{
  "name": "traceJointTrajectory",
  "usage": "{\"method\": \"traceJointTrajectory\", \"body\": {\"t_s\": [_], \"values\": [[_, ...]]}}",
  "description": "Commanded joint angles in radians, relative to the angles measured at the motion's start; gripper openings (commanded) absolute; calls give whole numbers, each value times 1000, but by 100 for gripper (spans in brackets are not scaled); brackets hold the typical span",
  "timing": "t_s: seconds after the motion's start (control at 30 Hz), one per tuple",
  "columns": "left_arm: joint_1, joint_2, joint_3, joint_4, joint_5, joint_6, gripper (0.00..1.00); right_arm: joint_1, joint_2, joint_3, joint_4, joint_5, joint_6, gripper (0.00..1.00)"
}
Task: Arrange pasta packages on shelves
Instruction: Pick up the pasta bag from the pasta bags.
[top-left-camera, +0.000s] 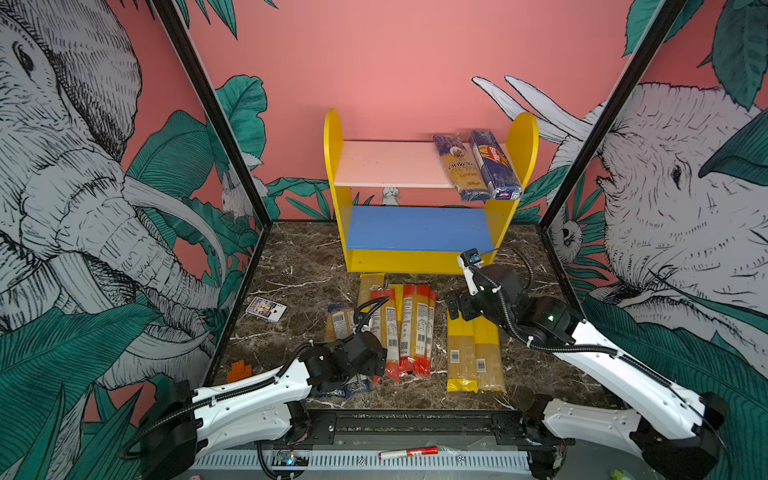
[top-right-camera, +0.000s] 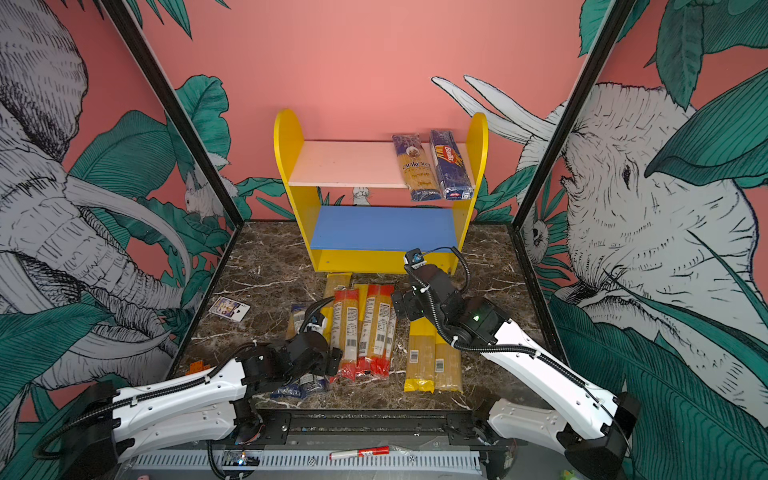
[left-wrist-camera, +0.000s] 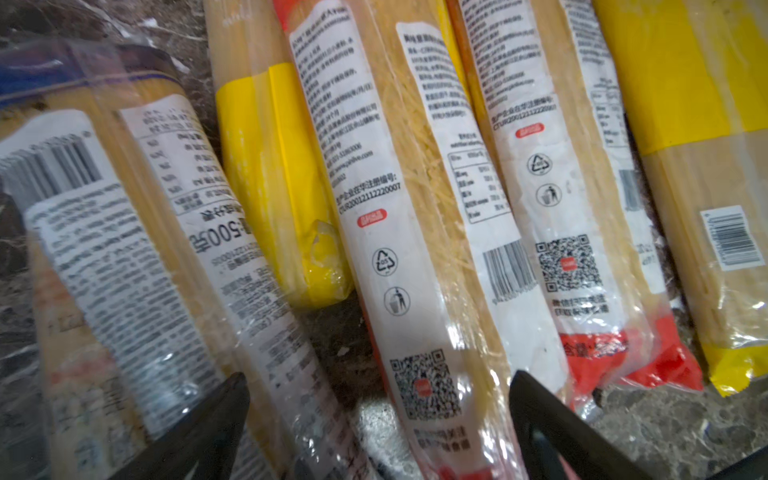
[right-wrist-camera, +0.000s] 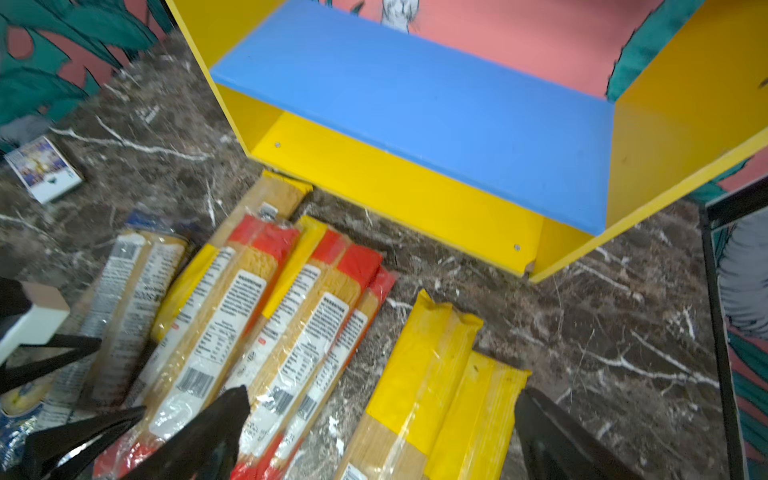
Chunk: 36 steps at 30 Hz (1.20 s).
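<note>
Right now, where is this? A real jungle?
Probably a robot practice booth, not a jungle: the elephants are wall pictures, two robot arms reach over a marble-look tabletop, and a little yellow shelf stands by pasta packs.

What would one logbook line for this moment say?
pink shelf: two blue pasta packs | blue shelf: nothing | left jaws: open above red-ended packs on table | right jaws: open above yellow packs

Four dark blue packs (top-left-camera: 494, 164), four yellow-wrapped packs (top-left-camera: 459, 357), three red-ended packs (top-left-camera: 419, 324), one shelf (top-left-camera: 390, 164)
</note>
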<state>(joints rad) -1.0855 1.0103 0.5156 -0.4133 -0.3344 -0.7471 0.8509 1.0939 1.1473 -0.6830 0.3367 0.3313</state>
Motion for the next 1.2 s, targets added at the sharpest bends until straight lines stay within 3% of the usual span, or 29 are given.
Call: {"method": "traceJointTrajectory", "body": {"t_s": [0.0, 0.3, 0.7, 1.1, 1.17], "values": [[-36, 57, 46, 53, -20, -50, 98, 5, -26, -34, -6, 21, 52, 99], [-67, 269, 117, 111, -26, -90, 99, 5, -48, -110, 3, 18, 80, 99], [-65, 467, 207, -10, -143, -139, 98, 3, -119, -136, -39, 86, 44, 99], [9, 455, 118, 36, -75, -129, 71, -4, -79, -87, -44, 86, 15, 99], [9, 449, 118, 26, -79, -119, 58, -4, -69, -80, -37, 73, 11, 99]]}}
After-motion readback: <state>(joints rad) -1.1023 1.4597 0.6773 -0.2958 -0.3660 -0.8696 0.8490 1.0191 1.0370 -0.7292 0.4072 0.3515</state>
